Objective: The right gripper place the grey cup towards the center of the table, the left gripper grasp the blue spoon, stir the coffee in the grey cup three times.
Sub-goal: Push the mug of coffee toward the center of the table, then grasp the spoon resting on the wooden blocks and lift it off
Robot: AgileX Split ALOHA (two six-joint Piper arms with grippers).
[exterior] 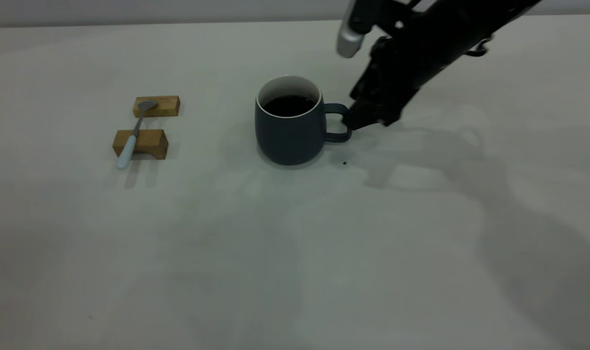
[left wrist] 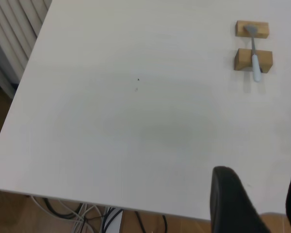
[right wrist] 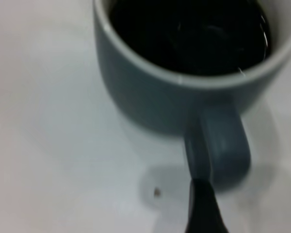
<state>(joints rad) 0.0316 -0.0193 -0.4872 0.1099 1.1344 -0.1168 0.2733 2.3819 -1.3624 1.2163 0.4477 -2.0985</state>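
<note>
Grey cup [exterior: 289, 127] sat upright near table [exterior: 295, 253] centre, coffee [exterior: 288, 105] level. Right gripper [exterior: 352, 122] pinched cup handle; release gently, retreat sideways. Left gripper [left wrist: 254, 201] spread wide, far from blue spoon [exterior: 132, 141] on wooden blocks [exterior: 140, 143].

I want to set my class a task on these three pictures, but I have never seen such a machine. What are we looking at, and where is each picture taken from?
It is a table robot with two arms. The wide picture faces it from outside; the other two come from cameras on each arm's wrist.

On the table stands the grey cup holding dark coffee. To one side, the blue spoon lies across two wooden blocks.

The right tool is at the cup's handle; whether it grips is unclear. The left tool is open, holds nothing, and hangs over the table's edge, far from the spoon.
</note>
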